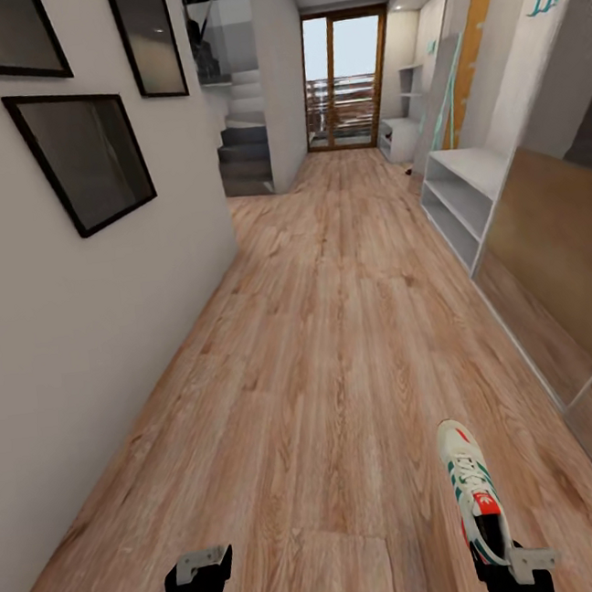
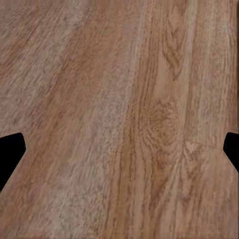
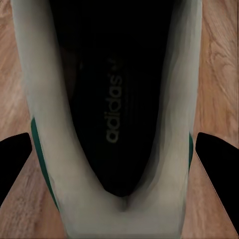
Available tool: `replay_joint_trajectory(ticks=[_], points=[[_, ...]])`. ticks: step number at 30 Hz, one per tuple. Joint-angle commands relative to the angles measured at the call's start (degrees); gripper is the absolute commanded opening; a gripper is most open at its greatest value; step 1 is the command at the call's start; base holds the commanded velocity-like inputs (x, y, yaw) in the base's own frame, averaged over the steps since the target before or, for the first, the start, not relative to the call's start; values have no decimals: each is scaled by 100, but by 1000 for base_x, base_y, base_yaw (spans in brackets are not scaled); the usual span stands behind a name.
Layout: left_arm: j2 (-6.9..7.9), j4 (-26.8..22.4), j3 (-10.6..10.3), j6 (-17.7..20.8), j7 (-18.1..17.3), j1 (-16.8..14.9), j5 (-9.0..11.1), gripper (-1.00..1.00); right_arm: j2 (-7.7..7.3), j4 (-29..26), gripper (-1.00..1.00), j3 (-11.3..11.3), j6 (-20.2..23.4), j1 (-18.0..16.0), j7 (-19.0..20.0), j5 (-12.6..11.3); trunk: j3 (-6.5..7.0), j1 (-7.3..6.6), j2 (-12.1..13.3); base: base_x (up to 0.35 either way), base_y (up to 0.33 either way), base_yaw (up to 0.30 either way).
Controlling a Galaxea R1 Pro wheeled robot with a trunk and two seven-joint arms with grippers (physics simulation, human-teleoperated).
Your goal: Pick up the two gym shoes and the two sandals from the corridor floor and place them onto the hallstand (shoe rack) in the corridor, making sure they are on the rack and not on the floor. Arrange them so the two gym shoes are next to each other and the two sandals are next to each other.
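one gym shoe (image 1: pixel 472 489) held at the heel by the right gripper (image 1: pixel 508 573), toe pointing forward above the corridor floor (image 1: pixel 339 346); in the right wrist view, black fingertips (image 3: pixel 216 159) on both sides of the shoe (image 3: pixel 119 124), dark insole with printed logo visible. left gripper (image 1: pixel 194 574) spread wide, holding nothing, above bare planks (image 2: pixel 119 119). pale grey hallstand (image 1: pixel 468 189) ahead along the right wall, beside the mirrored wardrobe (image 1: pixel 558 257). framed pictures (image 1: pixel 87 154) on the left wall, stairs (image 1: pixel 245 159) and glass door (image 1: pixel 345 79) at the far end.
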Motion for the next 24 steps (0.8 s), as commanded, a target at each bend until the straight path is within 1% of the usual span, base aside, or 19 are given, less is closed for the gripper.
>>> replay_joint_trajectory(ticks=[1, 15, 18, 24], points=[[-7, 1, 49, -19, -33, -3, -57, 100, -2, 1, -100, 49, -10, -2, -43, -15, 0, 3, -1, 338, -8, -167], [2, -44, 50, -22, -33, -3, -49, 100, -6, 1, -100, 49, -10, -3, -35, 2, 76, 3, -1, 339, -1, -195], [2, -49, 49, -23, -33, -3, -49, 100, -9, 1, -100, 49, -10, -1, -34, 9, 84, 3, -1, 339, 0, -89], [2, -50, 48, -23, -33, -3, -49, 100, -10, 1, -100, 49, -10, -3, -40, 9, 86, 3, -1, 339, 44, -17]])
